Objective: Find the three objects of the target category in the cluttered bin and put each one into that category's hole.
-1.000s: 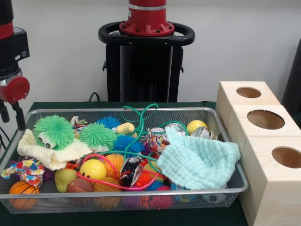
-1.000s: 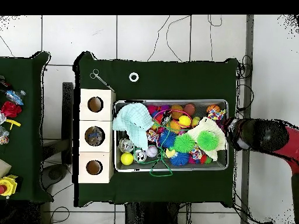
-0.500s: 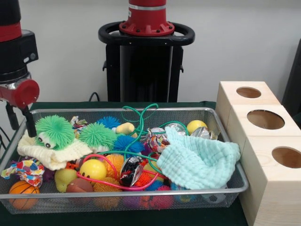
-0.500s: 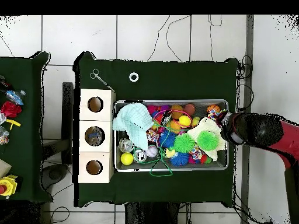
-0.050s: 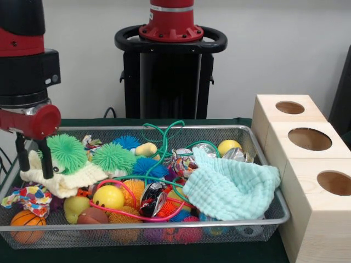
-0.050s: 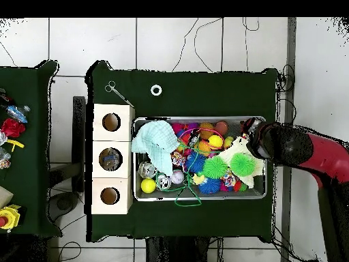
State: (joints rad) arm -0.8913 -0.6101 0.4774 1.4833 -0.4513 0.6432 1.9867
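Note:
A wire mesh bin is packed with toys. My gripper hangs open at the bin's left end in the front view, fingers down beside a green fuzzy toy with eyes, which lies on a cream knitted cloth. Nothing is between the fingers. A second green spiky ball, a yellow ball, a small basketball, shiny crumpled pieces and a pale blue cloth fill the rest. The wooden box has three round holes.
Green and pink cords loop over the toys. On the green table in front of the bin lie a metal tool and a white ring. A second table with small objects stands at the overhead view's left edge.
The arm has swung in from outside the bin's end to over its corner, and the gripper has moved level to beside the green fuzzy toy. The toys have not moved.

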